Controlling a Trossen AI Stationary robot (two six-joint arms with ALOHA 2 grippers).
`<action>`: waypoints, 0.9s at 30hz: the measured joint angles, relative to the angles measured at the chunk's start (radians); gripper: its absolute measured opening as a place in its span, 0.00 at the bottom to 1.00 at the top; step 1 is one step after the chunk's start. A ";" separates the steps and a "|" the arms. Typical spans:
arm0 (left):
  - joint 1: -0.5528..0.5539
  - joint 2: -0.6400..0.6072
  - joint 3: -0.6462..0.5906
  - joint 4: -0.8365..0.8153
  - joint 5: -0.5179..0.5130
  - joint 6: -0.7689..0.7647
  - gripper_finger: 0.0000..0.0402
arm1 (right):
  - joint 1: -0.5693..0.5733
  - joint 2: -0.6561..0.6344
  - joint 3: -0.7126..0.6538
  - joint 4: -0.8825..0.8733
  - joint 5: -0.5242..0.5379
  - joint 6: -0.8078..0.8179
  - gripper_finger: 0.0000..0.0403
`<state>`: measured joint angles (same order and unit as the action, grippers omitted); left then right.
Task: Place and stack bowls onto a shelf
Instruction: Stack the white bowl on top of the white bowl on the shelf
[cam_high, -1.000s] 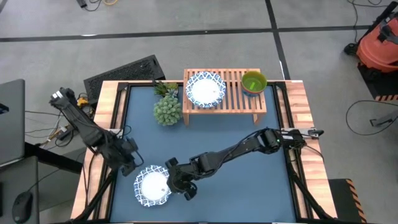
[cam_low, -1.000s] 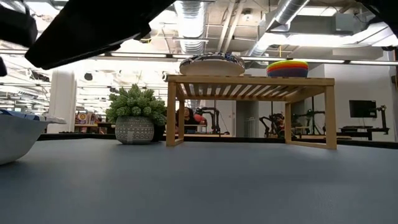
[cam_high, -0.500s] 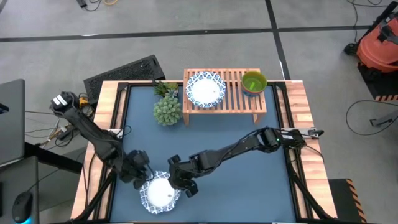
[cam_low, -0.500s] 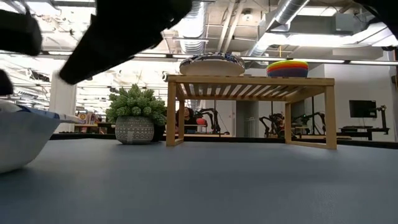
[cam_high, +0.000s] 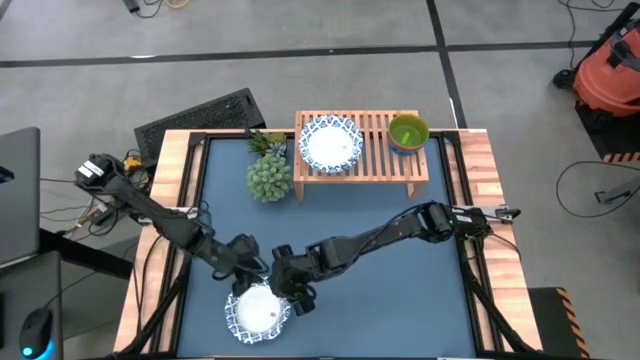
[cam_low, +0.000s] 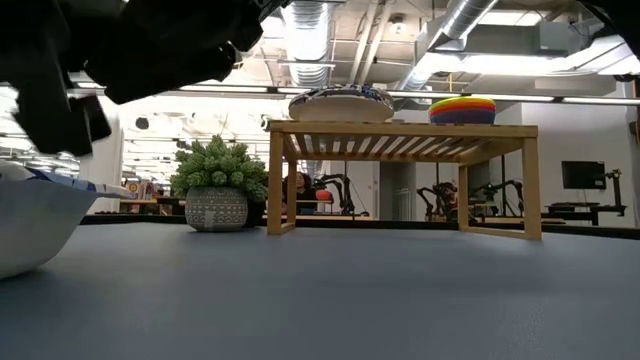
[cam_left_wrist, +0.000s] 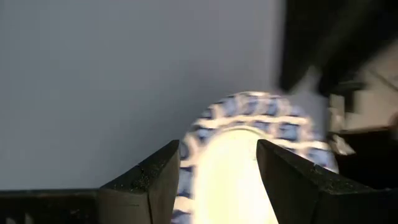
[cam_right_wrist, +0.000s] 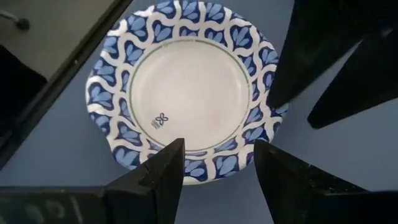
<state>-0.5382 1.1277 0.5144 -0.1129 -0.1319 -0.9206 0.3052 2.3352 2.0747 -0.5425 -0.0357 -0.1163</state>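
Observation:
A blue-and-white patterned bowl (cam_high: 258, 312) sits base-down on the blue table near its near-left corner; it also shows in the low view as a bowl (cam_low: 25, 220) at the picture's left. My left gripper (cam_high: 252, 270) hovers open at its far rim, the rim showing between its fingers (cam_left_wrist: 217, 149). My right gripper (cam_high: 291, 294) is open at the bowl's right rim, looking down on it (cam_right_wrist: 217, 149). The light-wood shelf (cam_high: 372, 160) stands at the far edge. It carries a second patterned bowl (cam_high: 331, 142) and a green bowl (cam_high: 408, 131). My right gripper points down with its open fingers (cam_right_wrist: 163, 168) above the bowl's rim (cam_right_wrist: 205, 163). My left gripper's open fingers (cam_left_wrist: 158, 177) likewise hover above the rim (cam_left_wrist: 193, 140).
A green spiky plant in a patterned pot (cam_high: 268, 176) stands left of the shelf, a smaller plant (cam_high: 268, 142) behind it. A wooden border (cam_high: 480, 190) frames the table. Bare blue surface (cam_high: 390, 300) lies right of the grippers and in front of the shelf.
The patterned bowl has slid a short way toward the near edge and to the right, then stayed put. My left gripper has travelled toward the table's right, from the bowl's left side to its far rim. My right gripper has barely moved.

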 joint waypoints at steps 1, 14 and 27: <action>0.001 -0.030 0.000 -0.002 0.011 0.017 0.49 | 0.001 0.000 0.000 0.000 -0.010 -0.003 0.54; 0.001 -0.473 0.000 -0.266 -0.041 0.006 0.49 | 0.048 0.027 0.000 0.043 -0.153 -0.495 0.54; 0.001 -0.497 0.000 -0.370 -0.063 -0.043 0.49 | 0.072 0.059 -0.031 0.074 -0.152 -0.521 0.54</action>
<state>-0.5377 0.6303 0.5144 -0.4832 -0.1948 -0.9636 0.3771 2.3947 2.0436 -0.4687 -0.1875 -0.6373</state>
